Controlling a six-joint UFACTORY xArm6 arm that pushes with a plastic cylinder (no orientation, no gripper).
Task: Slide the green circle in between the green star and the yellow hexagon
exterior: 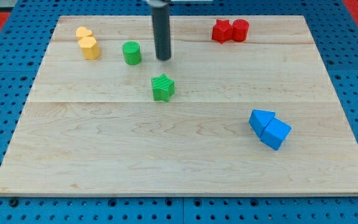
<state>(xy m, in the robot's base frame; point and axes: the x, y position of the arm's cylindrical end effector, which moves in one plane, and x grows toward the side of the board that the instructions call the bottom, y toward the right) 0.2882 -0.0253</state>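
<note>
Tool-wise, my tip (163,59) is a bare rod holding nothing, resting on the tabletop (185,155) just right of the green circle (132,53) and above the green star (163,88). Left of the circle sit the yellow hexagon (91,48) and another yellow block (82,33).

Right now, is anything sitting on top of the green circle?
No. The green circle has its top face bare. My tip stands to the view's right of it, with a gap between them. The wood directly under the circle is covered, so unseen.
</note>
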